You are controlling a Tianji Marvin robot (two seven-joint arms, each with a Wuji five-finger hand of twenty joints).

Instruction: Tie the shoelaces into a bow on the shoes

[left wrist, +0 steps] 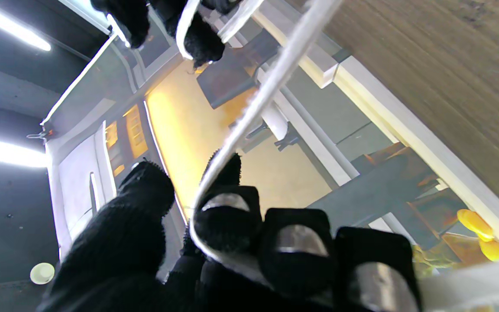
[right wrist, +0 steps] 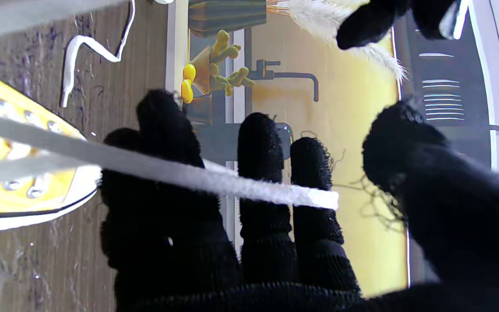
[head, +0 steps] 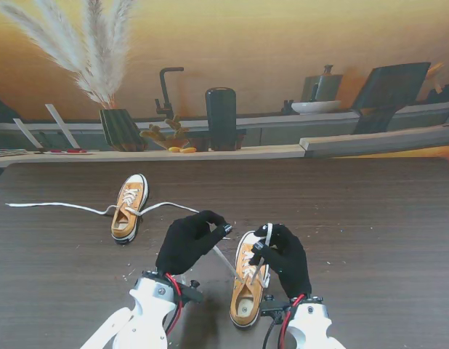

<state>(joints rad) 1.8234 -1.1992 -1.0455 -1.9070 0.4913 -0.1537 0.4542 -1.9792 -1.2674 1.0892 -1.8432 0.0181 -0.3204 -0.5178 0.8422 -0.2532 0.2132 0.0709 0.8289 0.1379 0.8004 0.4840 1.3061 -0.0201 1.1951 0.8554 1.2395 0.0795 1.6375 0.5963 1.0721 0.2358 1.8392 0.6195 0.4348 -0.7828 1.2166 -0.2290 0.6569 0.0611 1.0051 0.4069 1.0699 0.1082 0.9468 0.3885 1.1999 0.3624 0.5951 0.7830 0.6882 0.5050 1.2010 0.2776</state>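
Both hands on the near sneaker's laces

At lower centre, sneaker [head: 249,280] points up-frame; left hand [head: 188,241] pinches 1 lace [head: 224,262] stretched left, right hand [head: 284,256] grips the other lace [head: 268,234] upright (the 2nd sneaker [head: 128,207] lies untied, mid-left)

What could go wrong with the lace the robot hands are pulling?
1. The lace only lies across the right hand fingers, so it might slip off.
2. The left hand pulls its lace sideways, so the near shoe might slide or tip.
3. The far shoe has loose laces, untied.
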